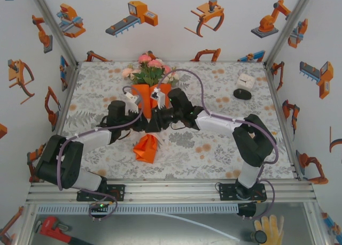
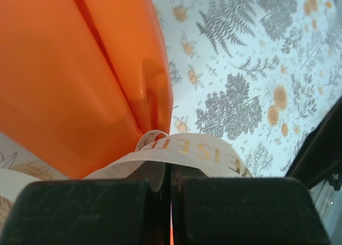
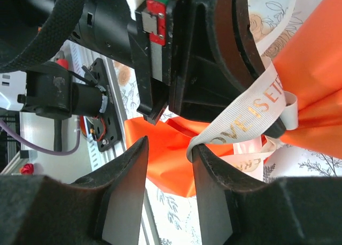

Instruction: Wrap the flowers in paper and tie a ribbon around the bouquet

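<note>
Item: ribbon [image 2: 187, 148], cream, lettered: soft, light, slippery; looped at bouquet [image 1: 147, 92] waist. Judged best pinched flat, close against bouquet paper [image 2: 69, 74]. Grip: left tool [image 2: 170, 173] clamped on ribbon; right tool [image 3: 168, 148] parted, empty, just beside bouquet.

The middle of the worktop [image 1: 224, 148] is crowded: the left tool [image 1: 133, 101] and right tool [image 1: 158, 98] meet at the waist of the bouquet [image 1: 151, 92], nearly touching, with the ribbon [image 3: 251, 114] looped between them, so nothing passes there. Purple cables [image 1: 195, 79] arch above the right arm. A crumpled orange paper piece [image 1: 147, 147] lies just in front. A white block [image 1: 245, 83] stands back right. Both flanks and the near strip lie free
</note>
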